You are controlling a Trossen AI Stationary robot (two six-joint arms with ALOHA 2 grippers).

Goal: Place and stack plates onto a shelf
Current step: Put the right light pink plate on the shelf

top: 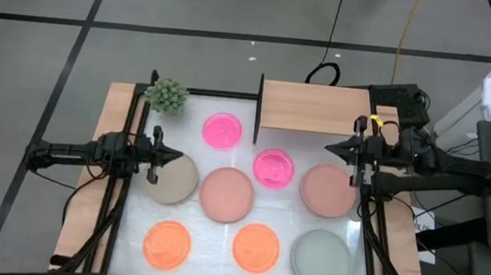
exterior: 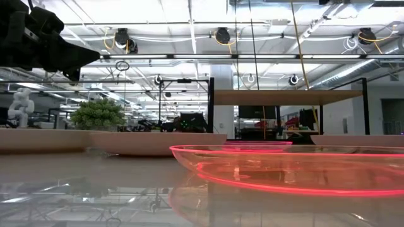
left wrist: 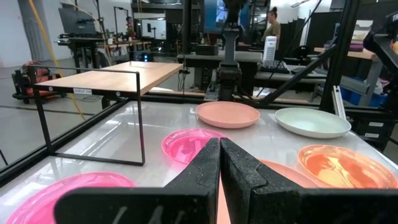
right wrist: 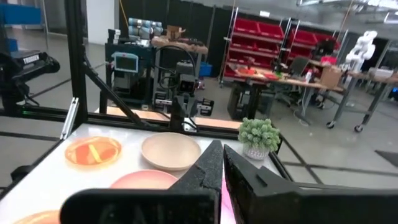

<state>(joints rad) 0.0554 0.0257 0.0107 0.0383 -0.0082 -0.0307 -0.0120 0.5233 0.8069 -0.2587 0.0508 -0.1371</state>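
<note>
Eight plates lie flat on the white table: two magenta [top: 222,130] [top: 273,168], a beige one [top: 171,177], a salmon-pink one [top: 226,194], a dusty-pink one [top: 327,190], two orange [top: 167,244] [top: 256,247] and a pale grey-green one [top: 321,261]. The shelf [top: 313,108], a light-wood board on thin black supports [left wrist: 140,118], stands at the table's far edge with nothing on it. My left gripper [top: 177,156] [left wrist: 219,146] is shut and level above the beige plate's far-left rim. My right gripper [top: 329,147] [right wrist: 222,149] is shut and level, held high above the dusty-pink plate's far edge.
A small green plant [top: 167,95] stands at the far left corner, left of the shelf. Wooden rails [top: 90,186] and black frame bars run along the table's left and right sides. Cables and a dark box [top: 396,102] sit behind the right arm.
</note>
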